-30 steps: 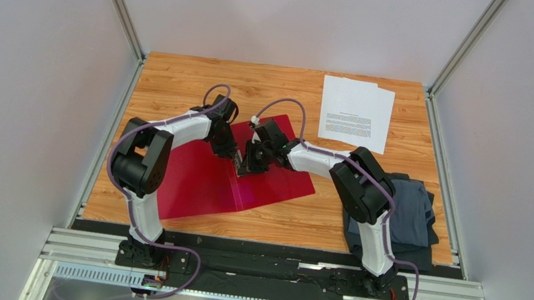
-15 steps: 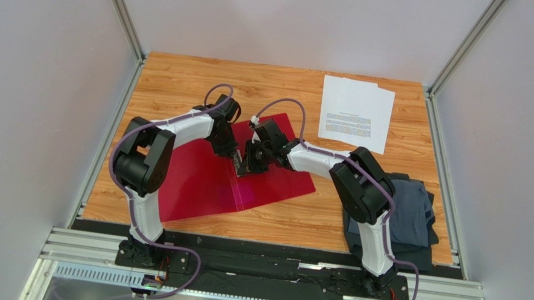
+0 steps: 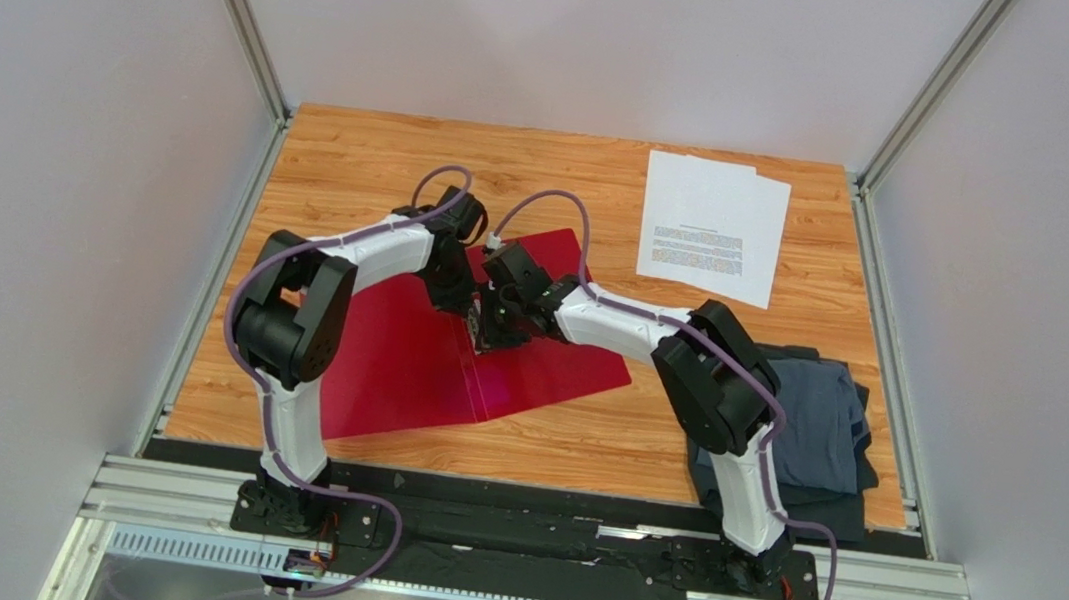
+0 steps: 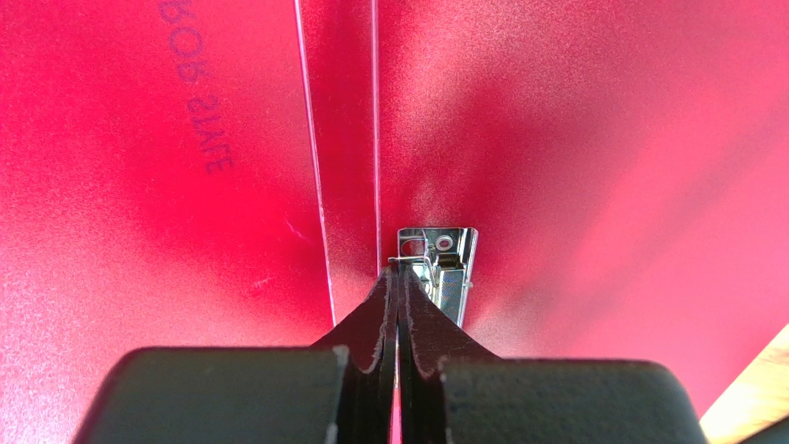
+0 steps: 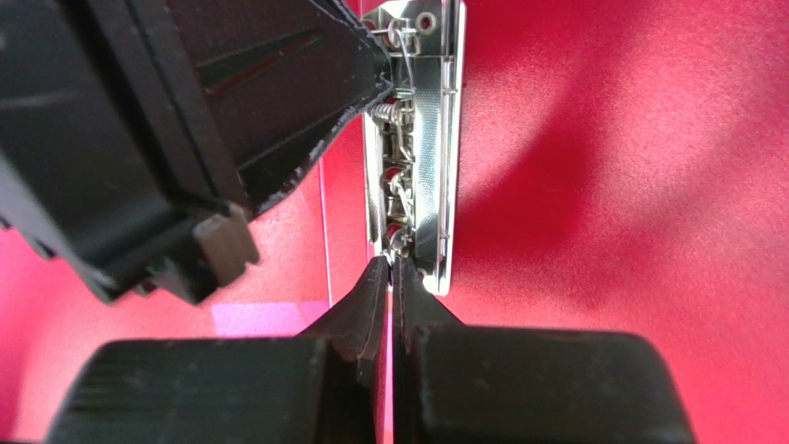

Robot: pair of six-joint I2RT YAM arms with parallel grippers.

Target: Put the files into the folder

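Note:
The red folder (image 3: 398, 360) lies open on the wooden table, its metal clip (image 4: 449, 268) beside the spine crease. My left gripper (image 3: 475, 324) is shut, its tips (image 4: 398, 270) pinched on the thin wire lever at one end of the clip. My right gripper (image 3: 485, 337) is shut, its tips (image 5: 391, 261) touching the other end of the clip (image 5: 428, 157). The left gripper (image 5: 381, 46) shows opposite in the right wrist view. The files (image 3: 712, 227), two white printed sheets, lie overlapping at the far right of the table, apart from the folder.
A dark grey-blue folded cloth (image 3: 814, 423) lies at the near right, under the right arm's elbow. Grey walls and metal rails close in the table on three sides. Both arms cross over the folder's middle.
My right gripper has tilted a little left, its tips still at the same end of the clip. The left arm has barely moved. The folder and the files stay put.

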